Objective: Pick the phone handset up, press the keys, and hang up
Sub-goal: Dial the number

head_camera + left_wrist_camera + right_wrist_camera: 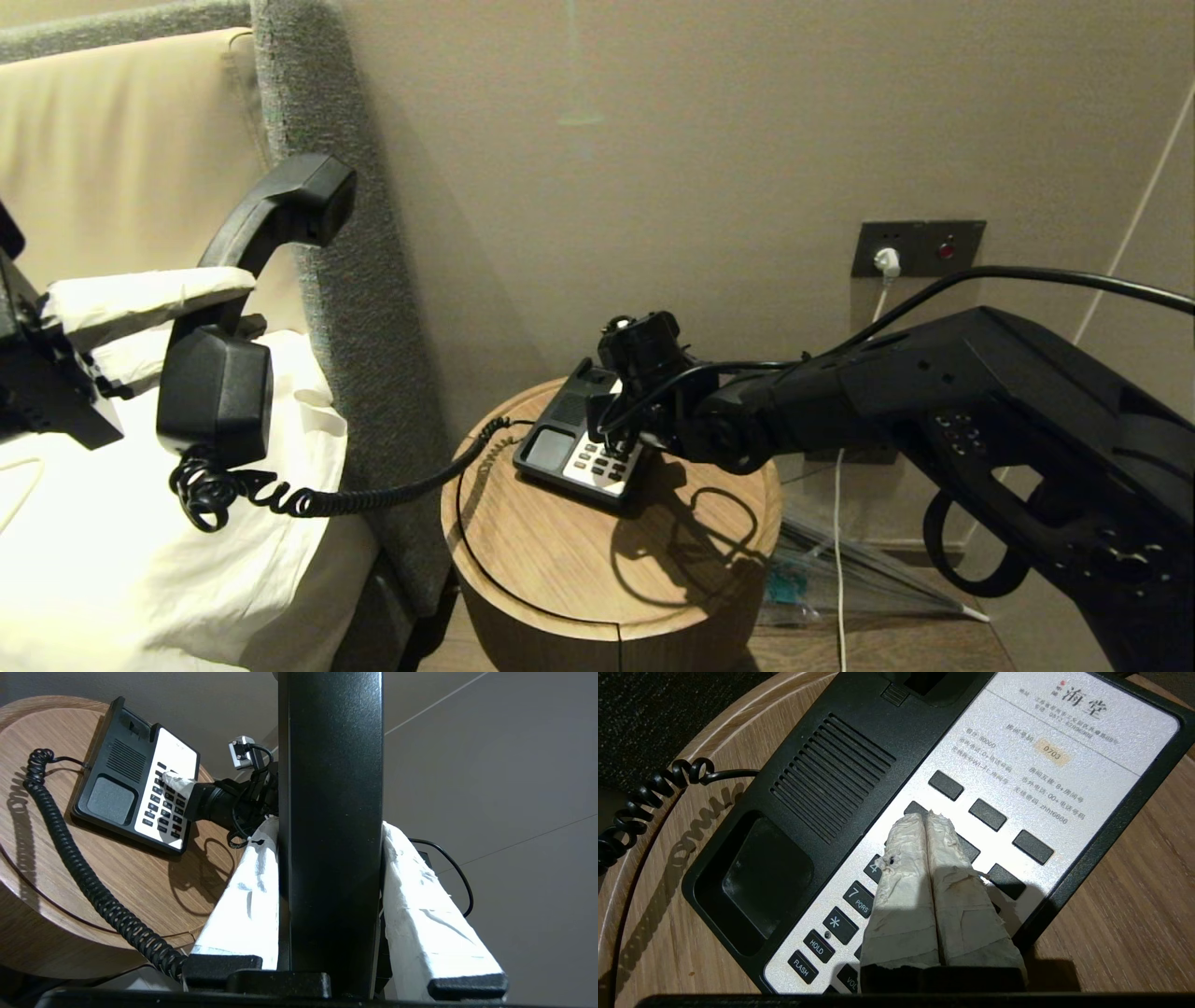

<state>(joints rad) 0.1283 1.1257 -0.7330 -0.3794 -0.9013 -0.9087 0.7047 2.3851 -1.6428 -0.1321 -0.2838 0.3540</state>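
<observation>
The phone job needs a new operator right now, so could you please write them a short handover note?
Left gripper: shut on the phone handset, held up over the bed, cord stretched to the phone.
Right gripper: shut, fingertips together down on the keys of the phone base on the round wooden table.
Done: handset lifted off.
Left: finish key pressing, withdraw right arm, hang up handset on its cradle.

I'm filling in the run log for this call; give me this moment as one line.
left gripper: shut on phone handset, held over bed | right gripper: shut, tips on keys | phone base: on round table
</observation>
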